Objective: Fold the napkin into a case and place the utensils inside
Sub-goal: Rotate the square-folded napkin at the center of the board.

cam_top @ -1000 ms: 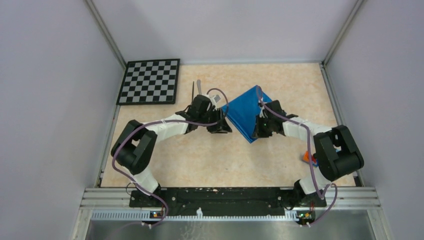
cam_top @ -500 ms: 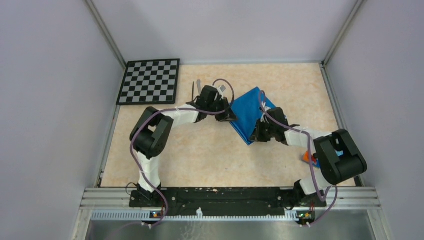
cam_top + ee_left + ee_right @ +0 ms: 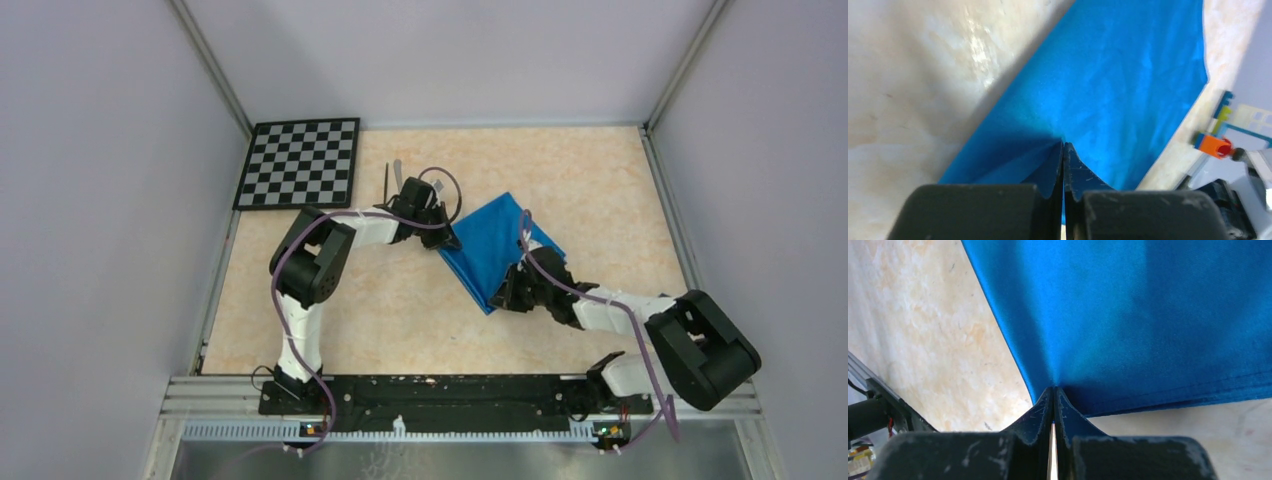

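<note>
Early yet — napkin (image 3: pixel 497 243) lies on the bench (image 3: pixel 400 310), only partly folded, left fingers (image 3: pixel 1054 172) and right fingers (image 3: pixel 1042 416) each pinching its edge; utensils (image 3: pixel 390 178) lie untouched behind the left fingers — no case yet

One blue napkin (image 3: pixel 495 245) lies at the centre of the counter (image 3: pixel 600 180). Two end effectors show, the left end effector (image 3: pixel 447 240) and the right end effector (image 3: pixel 503 297). Two utensils, one dark fork (image 3: pixel 387 180) and one pale knife (image 3: pixel 398 168), sit upper left of centre. One checkerboard (image 3: pixel 300 163) fills the upper-left corner. One orange block (image 3: pixel 1215 145) shows at the right edge of the left wrist view.
</note>
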{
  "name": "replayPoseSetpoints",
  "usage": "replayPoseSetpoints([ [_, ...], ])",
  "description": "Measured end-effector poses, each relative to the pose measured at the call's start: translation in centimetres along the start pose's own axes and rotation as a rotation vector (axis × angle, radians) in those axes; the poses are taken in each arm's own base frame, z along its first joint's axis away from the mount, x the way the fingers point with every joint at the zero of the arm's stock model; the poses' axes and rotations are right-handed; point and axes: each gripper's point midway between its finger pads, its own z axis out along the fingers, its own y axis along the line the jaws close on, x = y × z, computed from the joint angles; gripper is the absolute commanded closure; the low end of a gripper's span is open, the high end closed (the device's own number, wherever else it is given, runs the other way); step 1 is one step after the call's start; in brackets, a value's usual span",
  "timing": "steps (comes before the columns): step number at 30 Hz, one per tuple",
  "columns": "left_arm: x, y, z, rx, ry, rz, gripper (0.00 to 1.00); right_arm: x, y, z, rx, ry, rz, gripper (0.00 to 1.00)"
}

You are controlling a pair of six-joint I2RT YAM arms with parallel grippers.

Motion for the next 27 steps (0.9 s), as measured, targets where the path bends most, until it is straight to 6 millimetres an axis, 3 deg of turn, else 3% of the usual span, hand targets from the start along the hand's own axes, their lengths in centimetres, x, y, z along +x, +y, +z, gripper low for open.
replayPoseSetpoints([
  [3, 0.9, 1.2, -0.1, -0.013, 0.01, -0.005, 1.0, 1.0, 1.1, 0.3, -0.012, 0.002, 0.005, 0.99],
  [5, 0.9, 1.4, -0.3, -0.015, 0.013, 0.013, 0.97, 1.7, 1.9, 0.4, -0.022, 0.009, -0.006, 0.94],
  [9, 1.0, 1.4, -0.5, -0.023, 0.035, 0.066, 0.86, 2.1, 2.8, 0.2, -0.05, 0.042, -0.038, 0.66],
  [12, 1.2, 1.5, -0.9, -0.041, 0.059, 0.11, 0.72, -0.5, 3.2, -0.8, -0.039, 0.017, -0.059, 0.49],
  [14, 1.4, 1.5, -1.6, -0.06, 0.071, 0.138, 0.63, -4.8, 2.6, -2.4, -0.017, -0.077, -0.05, 0.47],
  [17, 1.8, 0.8, -3.1, -0.068, 0.089, 0.174, 0.55, -11.7, -1.1, -5.2, 0.072, -0.252, 0.018, 0.46],
  [20, 2.1, -1.3, -4.6, -0.032, 0.092, 0.205, 0.55, -15.1, -6.1, -7.2, 0.161, -0.332, 0.12, 0.45],
  [23, 3.4, -4.7, -5.5, 0.046, 0.102, 0.254, 0.6, -15.3, -10.6, -7.7, 0.219, -0.325, 0.237, 0.45],
  [27, 7.3, -7.4, -5.2, 0.124, 0.166, 0.299, 0.74, -13.9, -13.0, -7.0, 0.21, -0.267, 0.323, 0.5],
])
